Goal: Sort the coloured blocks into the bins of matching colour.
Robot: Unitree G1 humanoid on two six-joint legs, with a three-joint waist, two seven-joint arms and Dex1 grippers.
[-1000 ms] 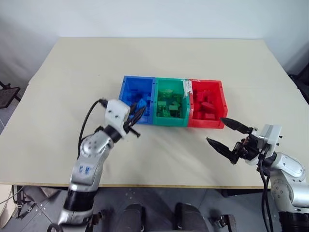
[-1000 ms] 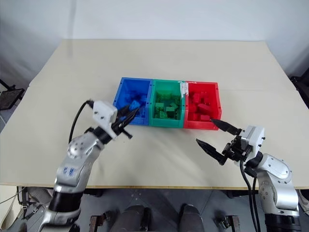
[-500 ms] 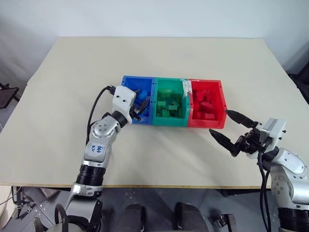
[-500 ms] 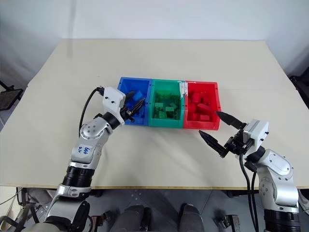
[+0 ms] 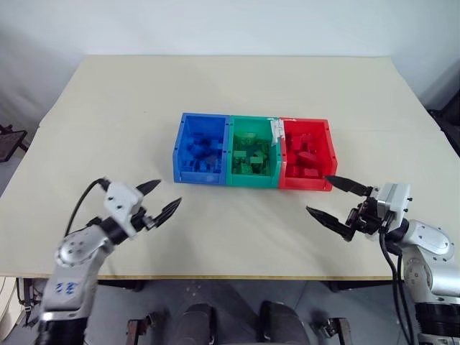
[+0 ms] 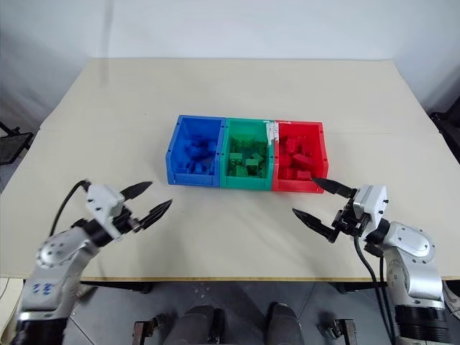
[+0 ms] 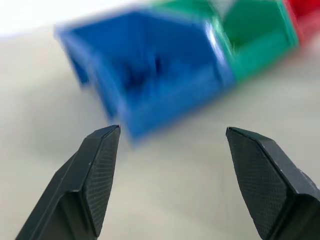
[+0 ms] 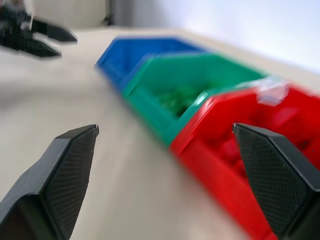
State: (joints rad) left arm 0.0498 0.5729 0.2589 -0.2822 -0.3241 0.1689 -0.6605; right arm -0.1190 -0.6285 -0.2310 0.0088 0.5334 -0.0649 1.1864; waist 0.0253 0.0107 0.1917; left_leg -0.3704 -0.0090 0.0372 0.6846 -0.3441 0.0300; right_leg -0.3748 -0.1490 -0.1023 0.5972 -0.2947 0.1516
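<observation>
The three joined bins (image 5: 253, 152) sit mid-frame on the counter (image 5: 108, 108), blue, green and red from left to right, each holding blocks (image 5: 309, 159) of its own colour. At lower left the left gripper (image 5: 160, 199) hangs empty, fingers apart; at lower right the right gripper (image 5: 332, 200) is empty, fingers spread wide.

The bins (image 5: 253, 152) sit mid-table (image 5: 215, 86), blocks (image 5: 251, 154) inside, one hand (image 5: 159, 200) left, one (image 5: 338, 203) right.

We are seeing the bins (image 5: 254, 152) sitting mid-bench (image 5: 108, 108) holding blocks (image 5: 307, 159), while our left gripper (image 5: 159, 200) and right gripper (image 5: 332, 203) are hovering empty, fingers spread.
</observation>
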